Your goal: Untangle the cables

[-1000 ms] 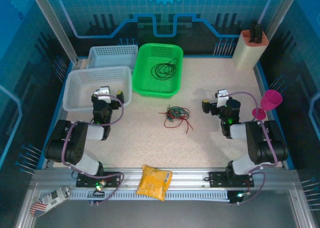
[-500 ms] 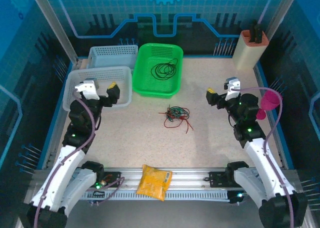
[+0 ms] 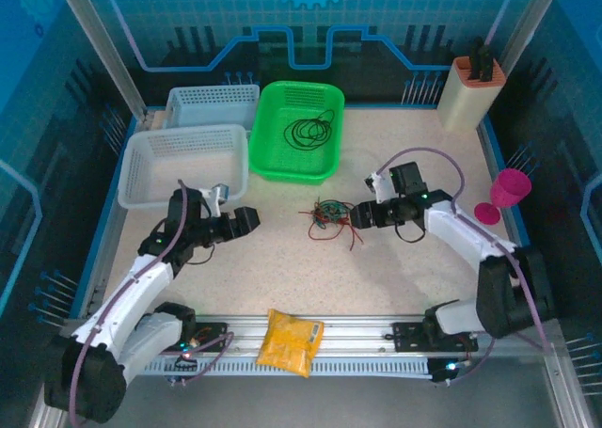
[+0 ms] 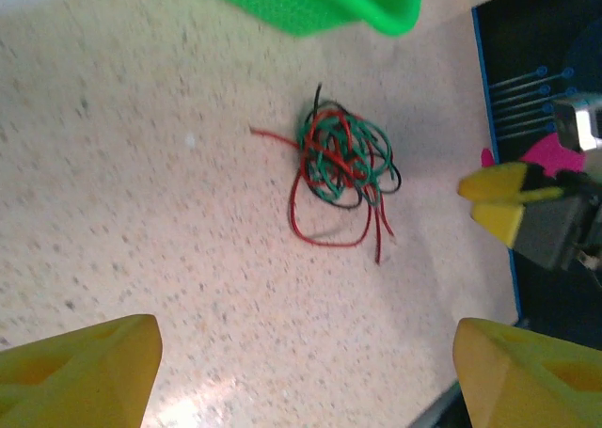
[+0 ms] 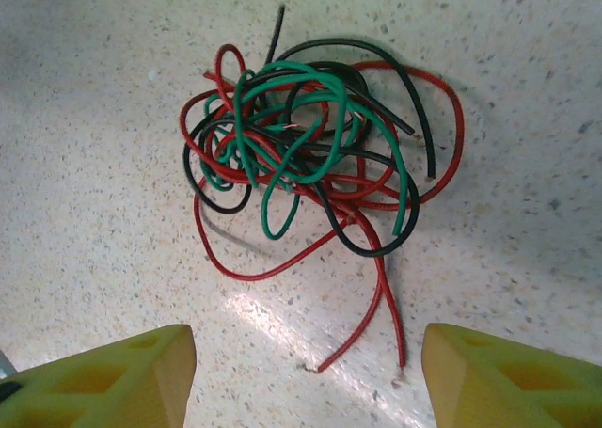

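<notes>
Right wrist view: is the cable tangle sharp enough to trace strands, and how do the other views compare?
Right wrist view: the cables are sharp, with a glare streak on the table below them. Left wrist view: softer, the speckle slightly smeared. Top external view: evenly lit, strands too small to separate.

the cables (image 3: pixel 329 217) lie on the table (image 3: pixel 282 277) between left gripper (image 3: pixel 243 223) and right gripper (image 3: pixel 362 214), before a bin (image 3: pixel 292 171).

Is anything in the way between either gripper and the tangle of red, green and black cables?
Nothing visible. Only bare speckled tabletop lies between the left gripper and the tangle of thin red, green and black cables. The right gripper sits close on its other side, with nothing between.
</notes>
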You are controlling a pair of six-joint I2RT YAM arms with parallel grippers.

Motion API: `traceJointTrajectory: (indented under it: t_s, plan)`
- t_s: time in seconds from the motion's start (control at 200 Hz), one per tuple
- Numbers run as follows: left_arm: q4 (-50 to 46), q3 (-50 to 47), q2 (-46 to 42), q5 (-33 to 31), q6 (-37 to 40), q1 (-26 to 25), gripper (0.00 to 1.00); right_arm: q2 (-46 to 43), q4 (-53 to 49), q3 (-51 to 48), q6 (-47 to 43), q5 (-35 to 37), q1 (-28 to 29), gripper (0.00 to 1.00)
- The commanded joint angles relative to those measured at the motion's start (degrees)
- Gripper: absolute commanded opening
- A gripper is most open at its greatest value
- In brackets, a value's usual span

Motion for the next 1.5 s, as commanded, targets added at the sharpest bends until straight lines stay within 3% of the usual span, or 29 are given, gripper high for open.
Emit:
traceJointTrajectory:
  t_s: [0.0, 0.325, 0.951, 1.206, 1.326, 1.496]
  plan:
    - [1.7, -1.3, -0.6, 3.5, -4.7, -0.9, 0.81, 4.4, 1.3, 4.2, 5.4, -4.7, 0.6, 0.65]
    - [9.7, -3.9, 2.0, 3.0, -7.9, -1.9, 0.75, 16.2, 5.3, 9.6, 9.6, -5.2, 1.6, 0.48]
    - [13.0, -1.6, 8.2, 0.8, -8.2, -5.0, 0.70, 21.6, 10.7, 9.8, 11.8, -4.9, 3.1, 0.26]
    - [15.7, 0.0, 11.0, -0.1, -8.2, -6.5, 0.67, 17.3, 12.0, 7.8, 11.8, -4.7, 3.1, 0.00]
    - [17.5, 0.9, 13.2, -0.4, -8.2, -8.1, 0.68, 11.5, 12.0, 5.3, 12.0, -5.8, 3.1, 0.00]
    - [22.4, 1.7, 15.7, 0.9, -8.2, -10.4, 0.82, 2.0, 9.0, 2.8, 12.7, -7.4, 3.7, 0.00]
